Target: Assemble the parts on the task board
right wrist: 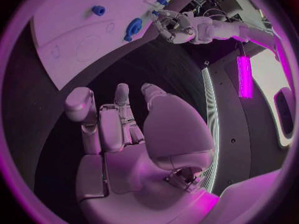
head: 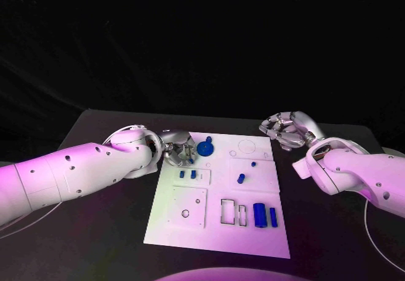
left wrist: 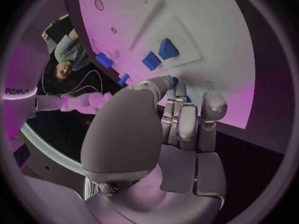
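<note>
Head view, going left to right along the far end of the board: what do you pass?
Left hand → round blue part → circle outline on the task board → right hand, off the board.

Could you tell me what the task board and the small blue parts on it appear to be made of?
The task board looks like matte white plastic or painted sheet: flat, thin, with cut outlines and no glare. The blue parts look like moulded or printed plastic: solid uniform colour with a dull sheen. Neither can be confirmed by look alone.
</note>
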Robot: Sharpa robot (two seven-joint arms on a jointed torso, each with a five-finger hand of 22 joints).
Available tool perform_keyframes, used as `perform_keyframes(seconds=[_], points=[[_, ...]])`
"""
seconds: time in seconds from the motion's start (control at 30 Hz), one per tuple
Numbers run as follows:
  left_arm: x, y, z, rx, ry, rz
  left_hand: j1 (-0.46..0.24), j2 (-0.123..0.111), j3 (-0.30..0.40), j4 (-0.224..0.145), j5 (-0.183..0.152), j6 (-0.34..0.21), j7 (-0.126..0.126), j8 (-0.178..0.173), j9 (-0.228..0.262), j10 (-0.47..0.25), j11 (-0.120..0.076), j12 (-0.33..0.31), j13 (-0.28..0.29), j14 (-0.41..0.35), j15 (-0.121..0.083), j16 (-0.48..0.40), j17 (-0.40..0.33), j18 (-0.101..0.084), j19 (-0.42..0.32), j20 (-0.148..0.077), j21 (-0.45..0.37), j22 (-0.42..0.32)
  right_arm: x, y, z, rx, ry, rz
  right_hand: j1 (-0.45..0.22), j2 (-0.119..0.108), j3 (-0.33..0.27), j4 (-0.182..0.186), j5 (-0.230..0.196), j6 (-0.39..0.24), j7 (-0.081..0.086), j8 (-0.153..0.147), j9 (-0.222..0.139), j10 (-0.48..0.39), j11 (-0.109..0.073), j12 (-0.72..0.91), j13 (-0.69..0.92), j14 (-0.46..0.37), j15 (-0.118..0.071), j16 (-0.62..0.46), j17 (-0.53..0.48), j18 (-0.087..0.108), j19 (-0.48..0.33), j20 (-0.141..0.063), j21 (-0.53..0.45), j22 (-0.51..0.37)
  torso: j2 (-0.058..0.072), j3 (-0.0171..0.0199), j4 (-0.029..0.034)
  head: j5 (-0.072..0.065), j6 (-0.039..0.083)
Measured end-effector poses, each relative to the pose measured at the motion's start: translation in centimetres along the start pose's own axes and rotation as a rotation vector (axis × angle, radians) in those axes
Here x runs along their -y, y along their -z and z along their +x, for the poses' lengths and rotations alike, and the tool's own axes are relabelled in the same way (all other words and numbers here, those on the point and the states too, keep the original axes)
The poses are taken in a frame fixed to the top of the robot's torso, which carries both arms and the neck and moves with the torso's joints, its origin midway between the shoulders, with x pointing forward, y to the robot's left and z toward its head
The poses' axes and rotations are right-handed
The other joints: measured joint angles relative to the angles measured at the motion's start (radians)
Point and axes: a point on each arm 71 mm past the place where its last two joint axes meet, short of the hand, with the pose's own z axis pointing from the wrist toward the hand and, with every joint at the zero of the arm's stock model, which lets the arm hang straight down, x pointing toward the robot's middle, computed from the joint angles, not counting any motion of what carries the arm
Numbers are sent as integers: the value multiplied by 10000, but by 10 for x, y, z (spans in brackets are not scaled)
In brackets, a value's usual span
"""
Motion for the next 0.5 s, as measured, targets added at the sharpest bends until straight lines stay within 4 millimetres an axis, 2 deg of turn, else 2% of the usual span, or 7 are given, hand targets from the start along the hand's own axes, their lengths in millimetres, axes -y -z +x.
perform_keyframes(seconds=[0.5], points=[[0, -2, 1, -7, -55, -16, 0, 0, 2, -57, 0, 51, -1, -37, -4, 2, 3, -39, 7, 0, 0, 0, -16, 0, 0, 0, 0, -16, 0, 1, -1, 12, 3, 11, 0, 0, 0, 0, 0, 0, 0, 0, 0, 0, 0, 0, -17, 38, -37, 0, -1, 0, 0, 0, 0, 0, 5, 0, -3, -22, 14]])
